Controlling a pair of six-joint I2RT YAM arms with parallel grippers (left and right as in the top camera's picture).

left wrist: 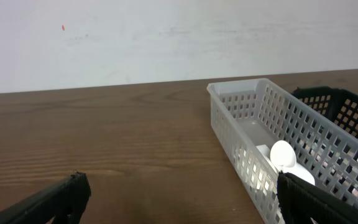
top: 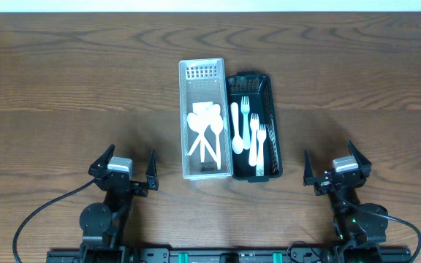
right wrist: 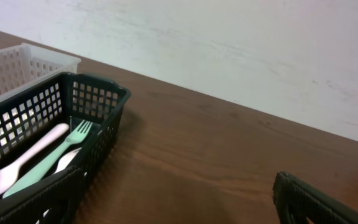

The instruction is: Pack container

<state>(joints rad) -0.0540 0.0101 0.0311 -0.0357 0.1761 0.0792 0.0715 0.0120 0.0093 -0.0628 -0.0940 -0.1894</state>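
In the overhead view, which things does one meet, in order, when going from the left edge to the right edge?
left gripper → white basket with white spoons → black basket with forks → right gripper

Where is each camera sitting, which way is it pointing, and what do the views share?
Overhead: fixed above the table, looking straight down on the white basket and black basket; both arms show at the bottom edge, left fingers and right fingers spread open.
Left wrist: low over the table, facing the far wall, white basket on its right; left fingers fill the lower corners.
Right wrist: low, facing the same wall, black basket holding a pale fork on its left; right fingers fill the lower corners.
Shared: both wrist views show both baskets side by side.
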